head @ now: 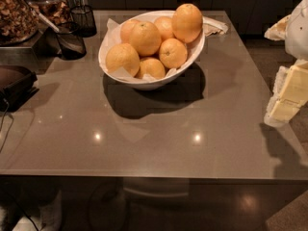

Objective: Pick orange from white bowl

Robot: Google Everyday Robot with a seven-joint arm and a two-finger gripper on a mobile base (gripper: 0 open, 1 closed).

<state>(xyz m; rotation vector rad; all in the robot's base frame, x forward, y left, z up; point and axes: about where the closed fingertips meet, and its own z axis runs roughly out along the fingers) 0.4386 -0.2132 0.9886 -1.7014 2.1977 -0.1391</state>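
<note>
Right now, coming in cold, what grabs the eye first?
The white bowl, heaped with oranges, sits toward the far side of the grey table. One large round orange tops the pile's right side. The gripper hangs at the right edge, apart from the bowl.

Inspector: Worktop condition?

Officer: Grey glossy worktop (159,138), lamp reflections near the front edge.

Inspector: Items on it?

Officer: White bowl (144,83) midway along the far edge. Black mesh cups (84,19) at the far left corner. Crumpled paper (214,27) towards the far right corner. Gripper (285,105) at the right edge, apart from the bowl.
</note>
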